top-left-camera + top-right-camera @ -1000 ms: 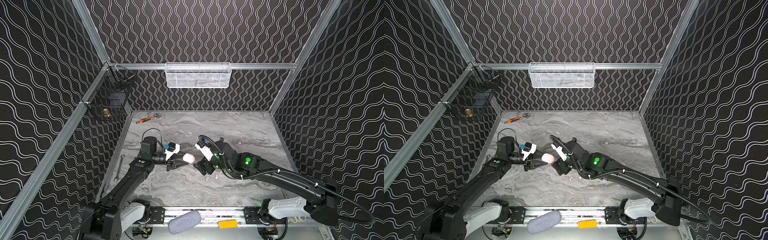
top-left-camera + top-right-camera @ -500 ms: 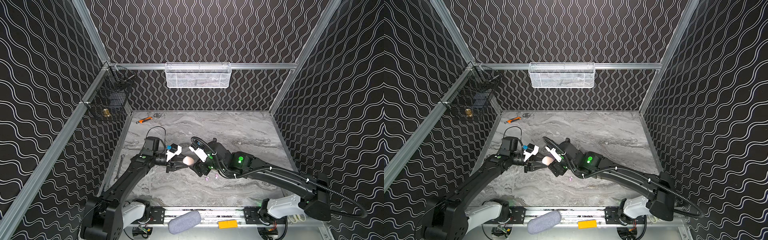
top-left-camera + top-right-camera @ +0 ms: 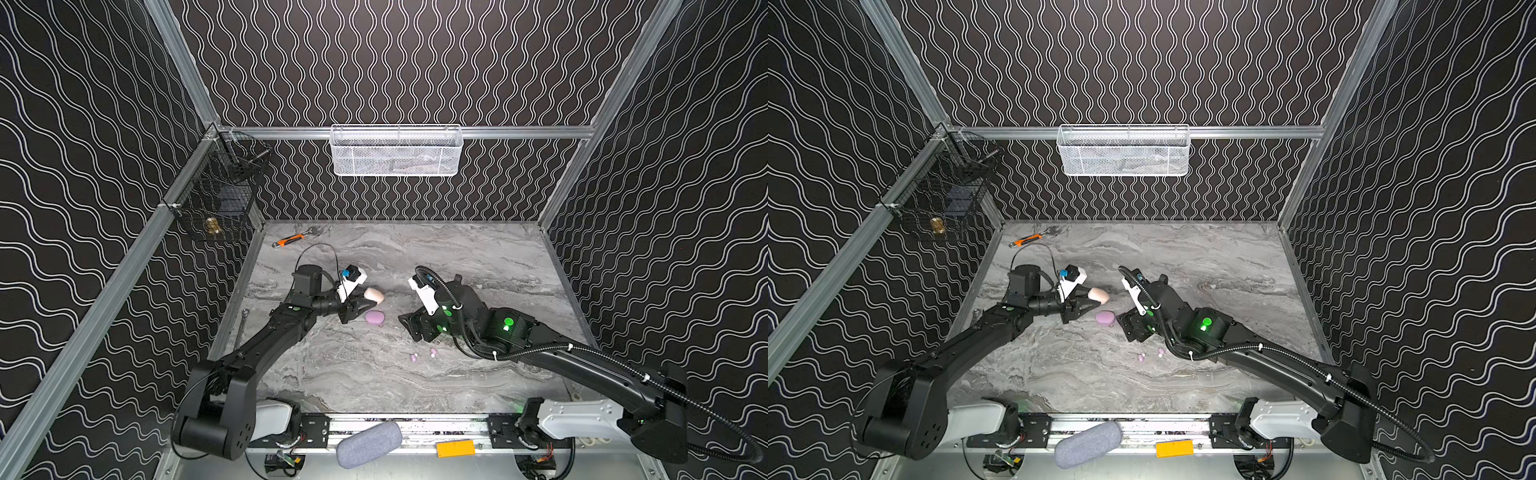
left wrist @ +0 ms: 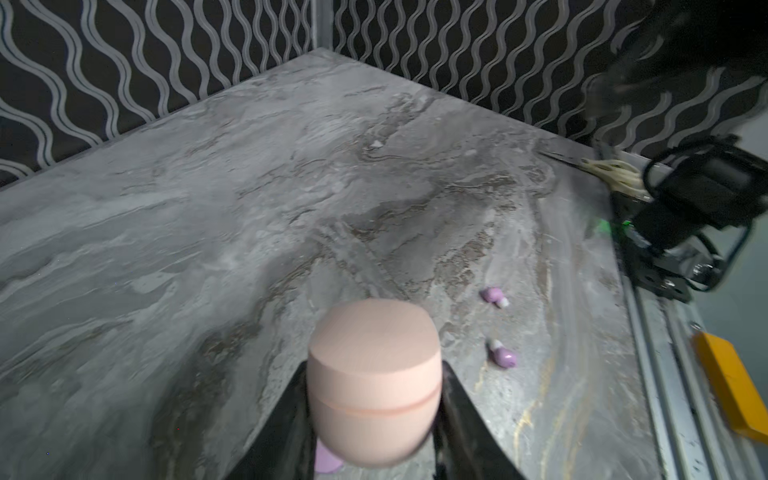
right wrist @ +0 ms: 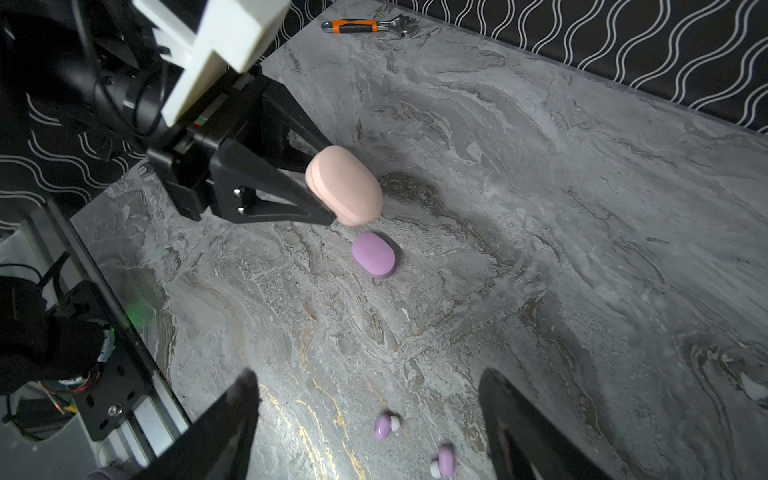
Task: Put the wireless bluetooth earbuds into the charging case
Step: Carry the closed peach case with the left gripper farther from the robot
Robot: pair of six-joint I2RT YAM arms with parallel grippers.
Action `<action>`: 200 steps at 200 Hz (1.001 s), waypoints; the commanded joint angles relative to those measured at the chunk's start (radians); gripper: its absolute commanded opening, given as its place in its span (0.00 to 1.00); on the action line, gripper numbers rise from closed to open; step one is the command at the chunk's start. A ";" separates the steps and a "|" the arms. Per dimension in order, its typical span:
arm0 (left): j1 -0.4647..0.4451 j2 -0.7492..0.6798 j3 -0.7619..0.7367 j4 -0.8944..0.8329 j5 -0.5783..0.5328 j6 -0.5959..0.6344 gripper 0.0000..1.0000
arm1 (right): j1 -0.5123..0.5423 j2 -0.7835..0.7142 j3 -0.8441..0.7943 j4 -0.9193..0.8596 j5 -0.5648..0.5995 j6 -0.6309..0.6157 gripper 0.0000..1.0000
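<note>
Peach plastic, the closed pebble case (image 3: pixel 374 294) is clamped between the fingers of the left claw (image 3: pixel 362 301). It is lifted off the counter (image 3: pixel 478 257) just above the lilac case (image 3: pixel 374 318), which we could not see a second ago. The right claw (image 3: pixel 409 328), jaws wide apart and empty, crowded that spot half a second ago and now stands back, well to the side of the lilac case. The two lilac earbuds (image 3: pixel 414 356) lie unmoved on the counter, on the near side of the lilac case, just beside the right claw.
</note>
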 commanded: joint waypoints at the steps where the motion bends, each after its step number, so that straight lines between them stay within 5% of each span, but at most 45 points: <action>1: 0.002 0.059 0.056 0.105 -0.216 -0.116 0.00 | -0.001 -0.025 -0.022 0.050 0.036 0.057 0.85; 48: -0.013 0.173 0.157 0.092 -0.465 -0.221 0.00 | -0.001 -0.087 -0.063 0.083 0.086 0.100 0.85; 200: -0.153 0.218 0.084 0.135 -0.747 -0.394 0.03 | -0.001 -0.176 -0.152 0.083 0.111 0.155 0.89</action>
